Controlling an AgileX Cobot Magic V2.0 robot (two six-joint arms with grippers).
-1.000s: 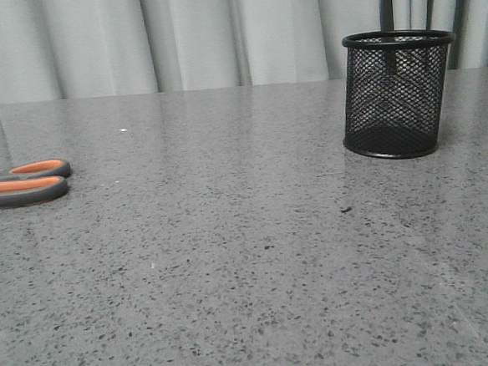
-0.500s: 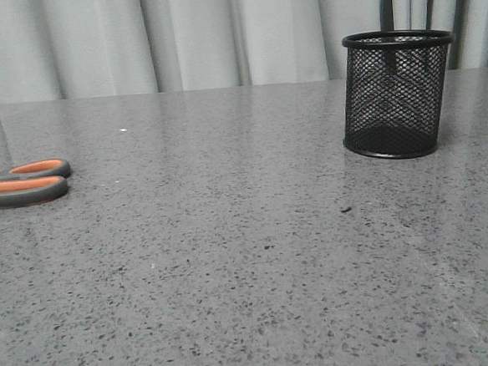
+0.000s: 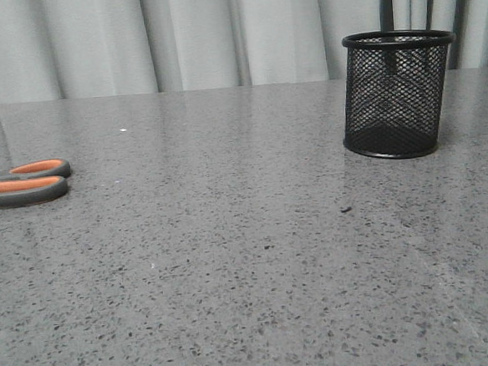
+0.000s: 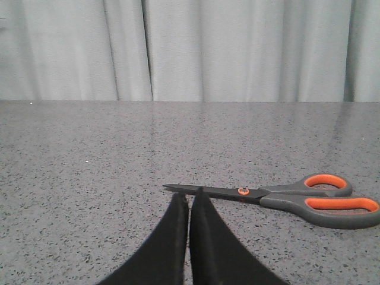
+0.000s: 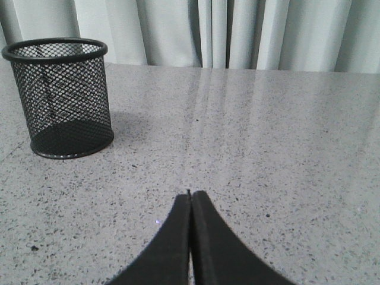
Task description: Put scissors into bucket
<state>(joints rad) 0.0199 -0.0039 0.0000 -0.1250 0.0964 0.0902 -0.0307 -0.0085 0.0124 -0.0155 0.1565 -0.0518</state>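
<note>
The scissors [image 3: 22,183] lie flat at the left edge of the front view, only the grey handles with orange lining showing. In the left wrist view the whole scissors [image 4: 285,196] lie closed on the table, blades pointing left in front of my left gripper [image 4: 189,196], which is shut and empty with its tips just short of the blade. The bucket [image 3: 397,93], a black wire-mesh cup, stands upright at the back right. It also shows in the right wrist view [image 5: 62,98], far from my right gripper [image 5: 190,193], which is shut and empty.
The grey speckled table [image 3: 249,258] spreads wide between the scissors and the bucket. Pale curtains [image 3: 217,34] hang behind the table's far edge. Neither arm shows in the front view.
</note>
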